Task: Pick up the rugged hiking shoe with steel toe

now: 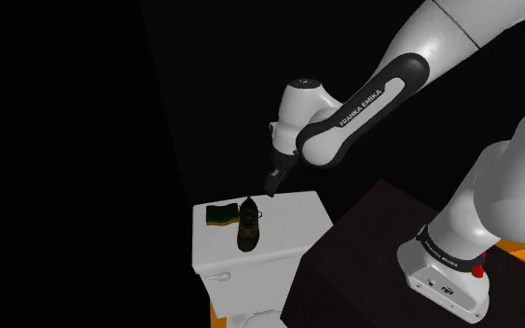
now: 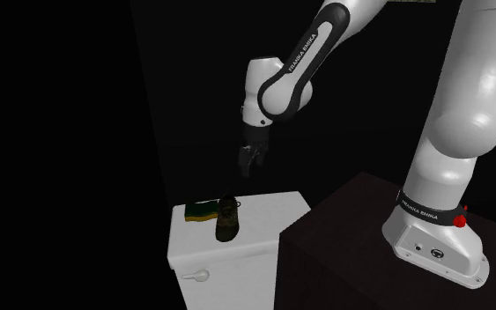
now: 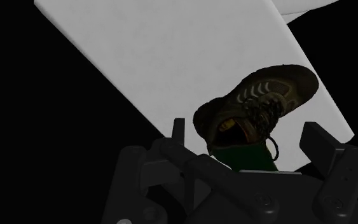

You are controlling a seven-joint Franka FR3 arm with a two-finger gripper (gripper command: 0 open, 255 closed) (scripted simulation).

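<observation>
Two spread fingers on your gripper (image 1: pixel 271 182) hold nothing; it hangs above the brown shoe (image 1: pixel 248 226), not touching it. Below the gripper, the shoe lies on a white tank lid (image 1: pixel 293 219), beside a green-and-yellow sponge (image 1: pixel 220 215). The approach looks done; lowering, closing and lifting remain

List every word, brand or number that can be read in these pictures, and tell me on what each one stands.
"FRANKA EMIKA": on the dark forearm cover of the white arm.
"FRANKA EMIKA": on the dark band above the arm's base, in small letters.
Nothing legible stands on the shoe, the sponge or the white tank lid.
</observation>
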